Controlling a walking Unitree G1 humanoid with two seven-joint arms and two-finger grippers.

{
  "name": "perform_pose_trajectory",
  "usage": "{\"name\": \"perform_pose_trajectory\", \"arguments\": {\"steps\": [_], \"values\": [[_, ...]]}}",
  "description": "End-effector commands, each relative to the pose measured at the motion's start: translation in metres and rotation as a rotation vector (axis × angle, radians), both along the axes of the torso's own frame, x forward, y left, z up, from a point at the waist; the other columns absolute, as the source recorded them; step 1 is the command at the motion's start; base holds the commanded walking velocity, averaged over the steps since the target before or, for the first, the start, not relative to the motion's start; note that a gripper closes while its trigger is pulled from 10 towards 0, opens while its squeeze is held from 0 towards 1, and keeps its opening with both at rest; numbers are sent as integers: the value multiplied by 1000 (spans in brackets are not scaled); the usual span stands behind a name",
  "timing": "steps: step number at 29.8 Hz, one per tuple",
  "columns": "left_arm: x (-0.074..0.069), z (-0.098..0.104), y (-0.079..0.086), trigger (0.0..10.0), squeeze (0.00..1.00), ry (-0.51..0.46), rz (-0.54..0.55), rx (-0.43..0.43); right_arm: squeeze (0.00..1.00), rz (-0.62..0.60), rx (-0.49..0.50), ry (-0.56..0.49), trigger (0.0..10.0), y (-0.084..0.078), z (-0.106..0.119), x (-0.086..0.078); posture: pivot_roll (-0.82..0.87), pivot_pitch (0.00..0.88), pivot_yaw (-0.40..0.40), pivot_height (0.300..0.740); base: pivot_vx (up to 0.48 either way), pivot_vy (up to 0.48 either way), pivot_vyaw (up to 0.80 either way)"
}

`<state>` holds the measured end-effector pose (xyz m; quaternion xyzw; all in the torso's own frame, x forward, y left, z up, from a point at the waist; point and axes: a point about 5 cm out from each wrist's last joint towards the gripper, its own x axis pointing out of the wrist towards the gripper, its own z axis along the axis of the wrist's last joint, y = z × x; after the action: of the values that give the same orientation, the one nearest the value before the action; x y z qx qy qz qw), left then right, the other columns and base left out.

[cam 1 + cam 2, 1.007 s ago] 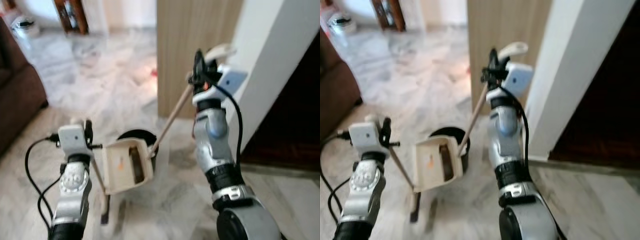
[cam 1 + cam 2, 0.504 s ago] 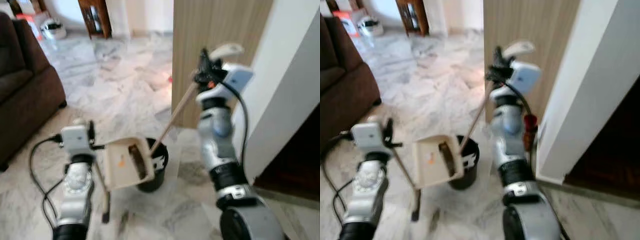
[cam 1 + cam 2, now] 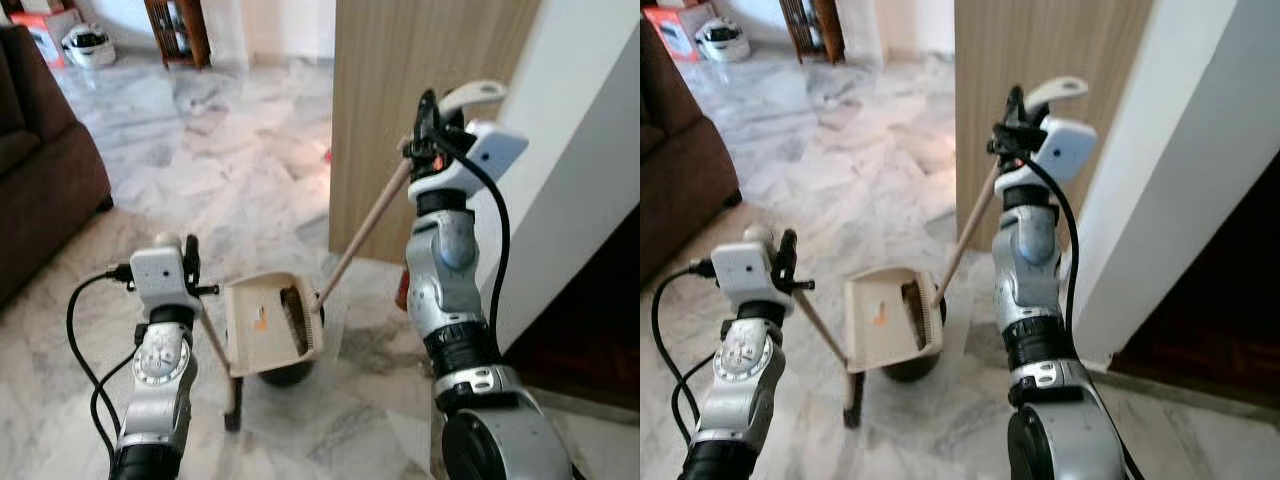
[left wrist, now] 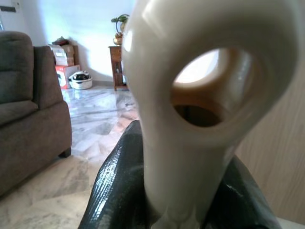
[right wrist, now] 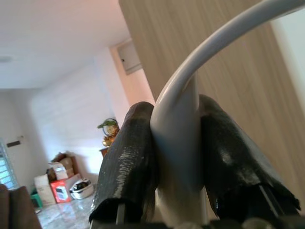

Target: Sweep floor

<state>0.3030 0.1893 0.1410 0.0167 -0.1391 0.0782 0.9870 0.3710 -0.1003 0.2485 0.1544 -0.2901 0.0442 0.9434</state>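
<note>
I am standing with both tools loaded, and the sweeping stroke itself, as I judge it, is not yet under way. My right tool (image 3: 428,112) is raised high beside the wood-grain panel (image 3: 420,100), its two black fingers pressed onto the pale, curved top of the dustpan's handle, whose slim tan stick is slanting down to the pan. My left tool (image 3: 190,262) is lower and closer in, clamping the broom's thin handle; in the left wrist view the glossy cream loop at the handle's end (image 4: 190,95) is sitting between my textured black fingers (image 4: 116,191).

The dustpan is a shallow beige plastic scoop, hanging tilted just above the floor (image 3: 200,170), with a small orange mark inside and a dark round shape under it that I cannot identify. The floor is polished grey-white marble, smooth and veined. A brown fabric sofa (image 3: 40,190) is sitting off to my left.

Next, I am thinking, the broom head needs lowering until the bristles are touching marble, while the pan's lip goes flat to the floor.
</note>
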Motion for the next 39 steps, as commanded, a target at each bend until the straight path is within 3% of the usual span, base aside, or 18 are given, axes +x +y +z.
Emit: {"name": "perform_pose_trajectory", "arguments": {"steps": [1,5,10,24,31,39], "values": [[0,12,-4,10000,0,-67,-21,-10,0,16,67,-82,10000,6,21,-5,101,9,39,740,0,0,0],[0,12,-4,10000,0,-67,-22,-8,0,14,32,-123,10000,10,26,-8,101,11,38,740,0,0,0],[0,12,-4,10000,0,-68,-24,-8,0,-71,-18,-186,10000,8,32,-14,101,11,38,740,0,0,0],[0,11,-7,10000,0,-66,-47,-14,0,-235,-4,-176,10000,-5,31,-16,102,12,37,740,0,0,0],[0,11,-8,10000,0,-63,-52,-14,0,-232,8,-216,10000,-1,36,-21,104,12,37,740,0,0,0],[0,11,-9,10000,0,-65,-59,-16,0,-97,28,-308,10000,24,46,-36,102,11,36,740,0,0,0]]}}
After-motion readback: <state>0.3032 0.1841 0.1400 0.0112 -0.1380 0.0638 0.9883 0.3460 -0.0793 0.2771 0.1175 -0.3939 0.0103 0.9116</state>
